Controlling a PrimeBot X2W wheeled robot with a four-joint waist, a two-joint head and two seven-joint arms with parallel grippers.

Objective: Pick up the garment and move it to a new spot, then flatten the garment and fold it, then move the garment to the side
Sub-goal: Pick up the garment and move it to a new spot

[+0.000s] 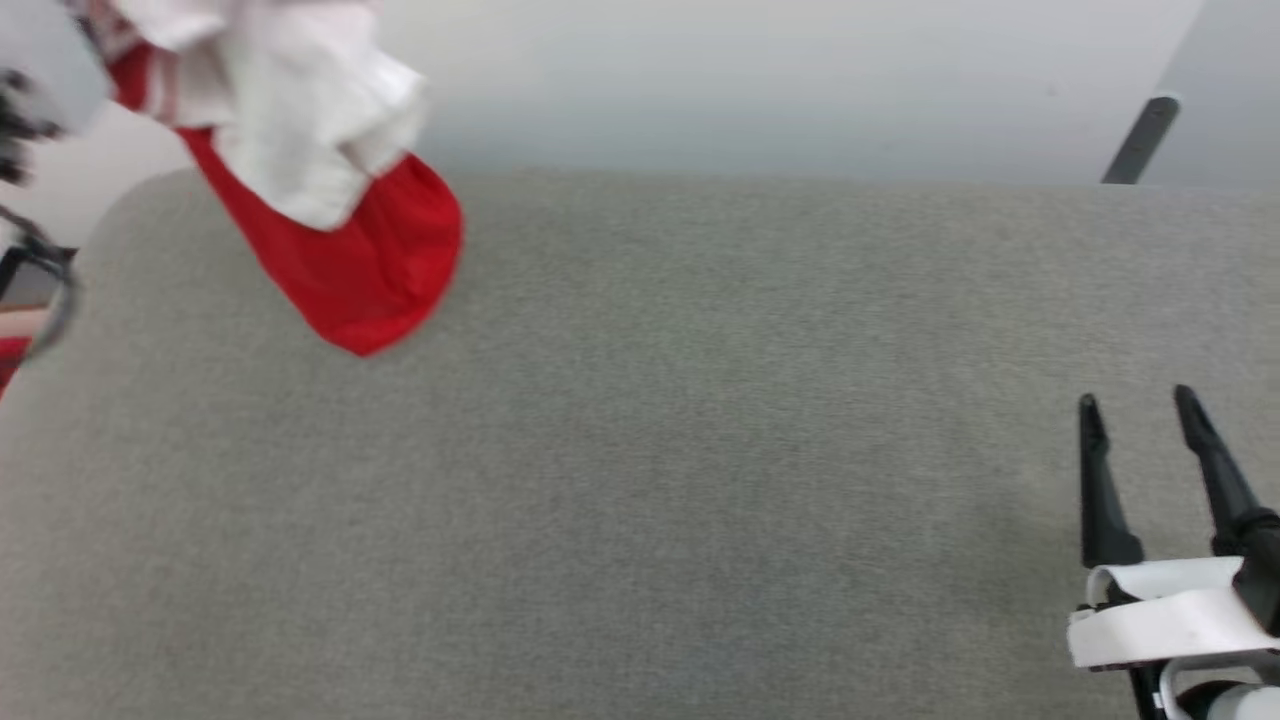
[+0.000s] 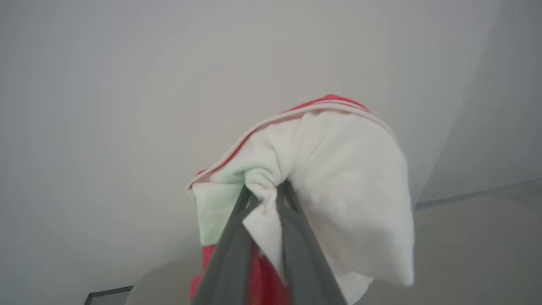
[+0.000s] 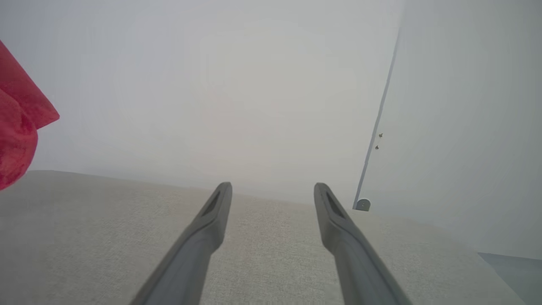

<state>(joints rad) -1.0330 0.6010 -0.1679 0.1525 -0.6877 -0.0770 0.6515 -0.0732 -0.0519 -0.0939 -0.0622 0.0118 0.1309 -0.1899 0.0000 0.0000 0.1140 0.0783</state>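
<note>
Head view, starting at the far left of the table (image 1: 640,450): shirt (image 1: 340,260) up in the air, red part hanging low, white sleeve bunched on top. Hangs over the table's back left corner, with the red tip close above the grey top. Hard to tell if touching. Looks blurry, so may be swinging.

Left wrist view, same spot over that corner: left gripper (image 2: 262,192) pinching a small fold of the white sleeve. Fingers (image 2: 230,254) nearly pressed together, with cloth squeezed between. Just a little bit of cloth caught, and all the rest drooping down around it.

Middle of the table: a good wide place to lay the shirt down and smooth it.

Far right, near the table's front edge: right gripper (image 1: 1137,400) spread wide, holding nothing, well apart from the shirt.

What could go wrong:
- Could slip out of that small pinch, since the whole heavy shirt pulls on one thin fold.
- Could shake loose if swung fast toward the middle of the table.
- Could fall past the table's left edge, being so close to the corner.
- Could land in a lump, held by a sleeve only, and then be hard to flatten and fold.
- No quick help from the right side, being so far across the table.
</note>
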